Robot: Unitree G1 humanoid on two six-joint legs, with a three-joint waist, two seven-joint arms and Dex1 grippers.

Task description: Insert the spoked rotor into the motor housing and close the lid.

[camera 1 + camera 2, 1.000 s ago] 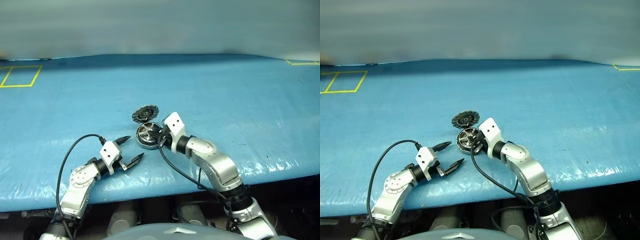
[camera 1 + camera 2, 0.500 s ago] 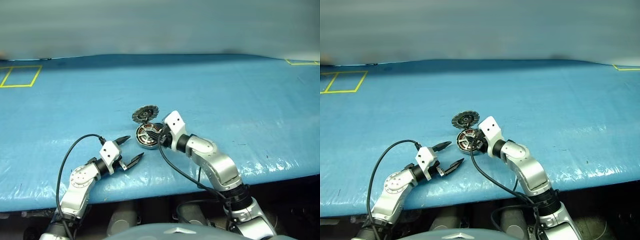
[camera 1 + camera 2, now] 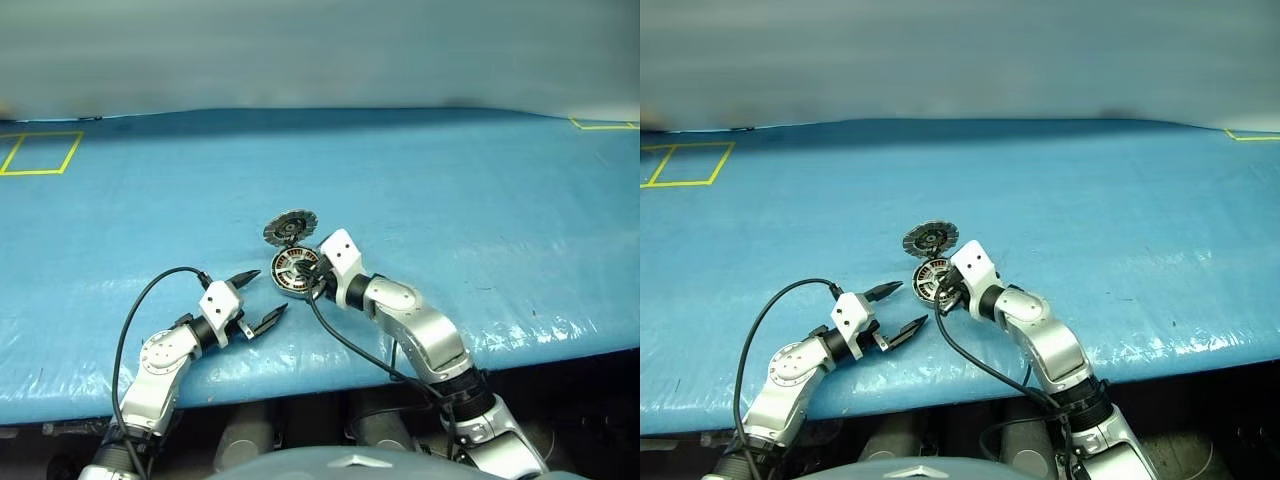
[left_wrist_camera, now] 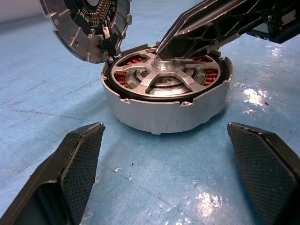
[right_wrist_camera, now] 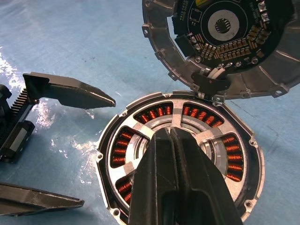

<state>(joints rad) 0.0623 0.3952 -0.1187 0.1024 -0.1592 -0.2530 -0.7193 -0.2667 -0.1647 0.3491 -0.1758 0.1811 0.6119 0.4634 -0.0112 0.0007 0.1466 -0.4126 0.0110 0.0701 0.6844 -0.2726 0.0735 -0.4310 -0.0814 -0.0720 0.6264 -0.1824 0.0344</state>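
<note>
Right claw (image 5: 176, 140) went from partly apart half a second before to fully together, tips pressed down on the hub of the spoked rotor (image 4: 164, 79). It gripped nothing; it read as a poke, not a pinch. The arm barely shifted, just nudged a little toward the housing in the head views.

The rotor sat inside the motor housing (image 4: 159, 117), spokes about flush with the rim, coppery windings showing through the gaps. It looked seated, or nearly so; I couldn't confirm full depth from these angles. The housing sat on the blue bench (image 3: 480, 170), near the front edge, about where it was a second earlier.

The lid (image 5: 220, 42) stood tilted open at the far side of the housing, toothed inner face and circuit board exposed, joined to the rim at the hinge point. It was not closed yet.

Left claw (image 3: 250, 297) hovered with its fingers wide apart, empty, just beside the housing on the robot's left, unchanged over the last second.

My read: insertion was effectively done, and the closed-tip push was a final seating. The remaining step was swinging the lid down. Risk: the housing sliding on the slick bench cover with nothing bracing it.
</note>
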